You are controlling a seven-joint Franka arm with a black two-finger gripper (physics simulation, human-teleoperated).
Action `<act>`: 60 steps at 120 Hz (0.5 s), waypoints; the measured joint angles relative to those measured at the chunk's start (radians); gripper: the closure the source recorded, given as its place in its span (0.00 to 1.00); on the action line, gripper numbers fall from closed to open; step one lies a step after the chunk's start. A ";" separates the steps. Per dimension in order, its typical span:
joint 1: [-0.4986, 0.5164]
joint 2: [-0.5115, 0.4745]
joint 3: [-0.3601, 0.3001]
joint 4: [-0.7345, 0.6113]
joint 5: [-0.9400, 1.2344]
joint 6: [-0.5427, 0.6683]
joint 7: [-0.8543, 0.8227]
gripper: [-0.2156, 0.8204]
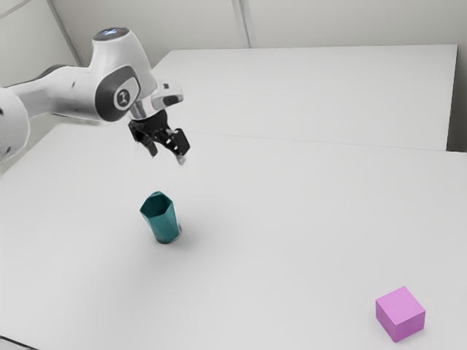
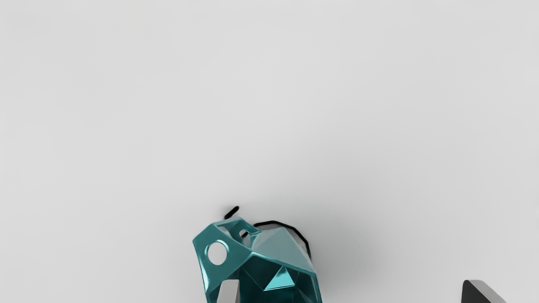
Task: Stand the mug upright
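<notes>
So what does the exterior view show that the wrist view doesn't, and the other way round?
Exterior view: the pink block and the white arm.

Wrist view: close-up details of the mug, namely a flat face with a round hole and a bright triangle inside.

Both: the mug, the pale table and the gripper, its two fingers apart.

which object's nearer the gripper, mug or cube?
The teal mug: it's below the gripper in the exterior view; the pink cube sits well off toward that view's right.
</notes>
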 joint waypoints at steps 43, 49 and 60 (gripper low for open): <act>0.112 0.032 -0.042 0.290 -0.041 -0.186 0.126 0.23; 0.141 0.028 -0.045 0.304 -0.043 -0.204 0.140 0.23; 0.178 0.022 -0.041 0.312 -0.045 -0.227 0.163 0.23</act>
